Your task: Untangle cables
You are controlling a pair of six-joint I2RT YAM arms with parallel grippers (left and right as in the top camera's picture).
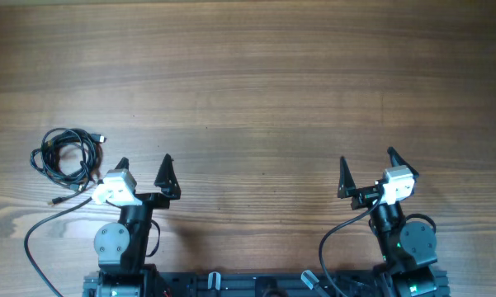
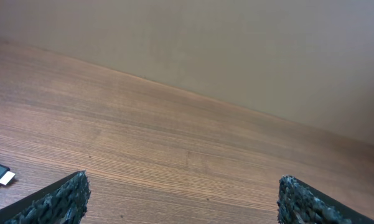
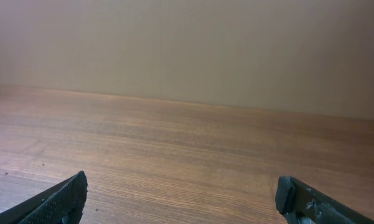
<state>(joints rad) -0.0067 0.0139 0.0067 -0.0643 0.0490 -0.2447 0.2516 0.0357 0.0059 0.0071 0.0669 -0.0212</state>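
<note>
Wooden table [image 1: 272, 82] stretches beyond left gripper [image 1: 144, 160] and right gripper [image 1: 367, 157], both gaping; cables [image 1: 89, 161] sit far left.

you look down on a wooden table [image 1: 248, 66] with a warm brown top, its grain running in long streaks from side to side. the light on it is soft and even, and the surface looks matte. in both wrist views you see the tabletop run back to a plain wall [image 3: 187, 43], a flat beige-grey that is a little darker toward its upper part. wall and table meet in a straight line. in the left wrist view that line slants down to the right, and in the right wrist view it runs nearly level.
</note>
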